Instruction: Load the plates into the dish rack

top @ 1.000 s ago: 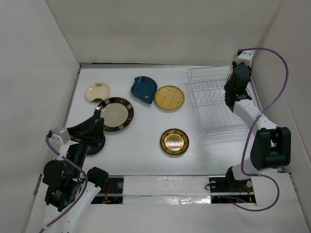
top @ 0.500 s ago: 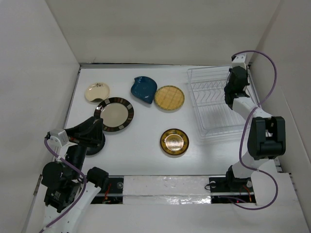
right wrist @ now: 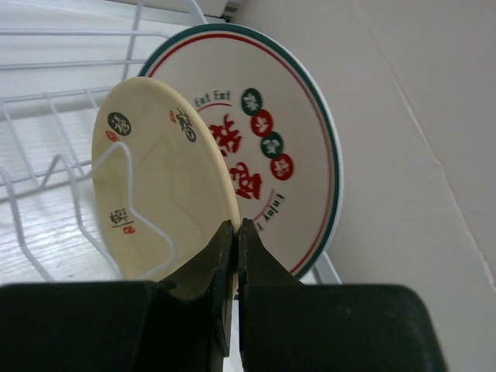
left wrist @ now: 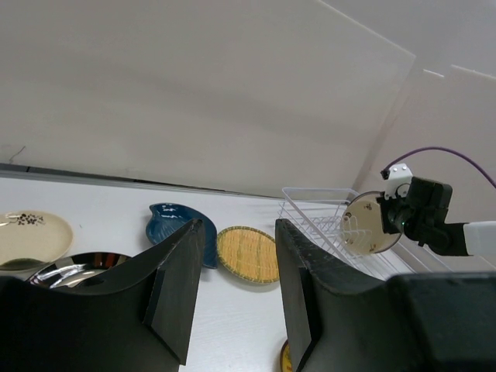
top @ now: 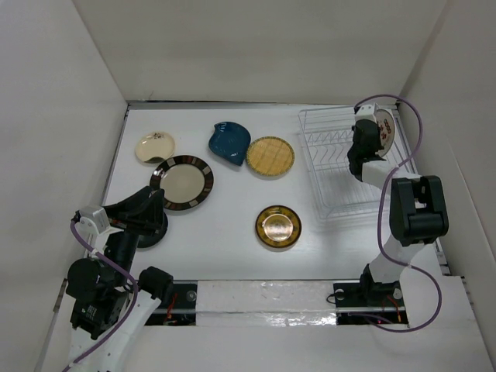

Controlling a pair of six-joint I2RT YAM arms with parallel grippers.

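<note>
My right gripper (top: 366, 147) (right wrist: 235, 231) is shut on the rim of a small cream plate with dark and red characters (right wrist: 163, 194), held upright over the far right end of the white wire dish rack (top: 341, 174) (right wrist: 46, 35). That plate also shows in the left wrist view (left wrist: 370, 231). A larger white plate with red characters (right wrist: 271, 147) stands upright just behind it. My left gripper (top: 151, 213) (left wrist: 240, 232) is open and empty at the near left. The cream floral plate (top: 155, 146), brown-rimmed plate (top: 183, 183), blue leaf plate (top: 229, 141), yellow woven plate (top: 270, 156) and gold plate (top: 278, 226) lie flat on the table.
White walls close in the table on the left, back and right; the right wall is close behind the rack. The rack's upright tines (right wrist: 128, 186) stand in front of the held plate. The arm bases sit on the near rail (top: 263, 298).
My right gripper has moved left and nearer over the rack and turned, so the larger white plate now shows from above. The left arm has not moved.
</note>
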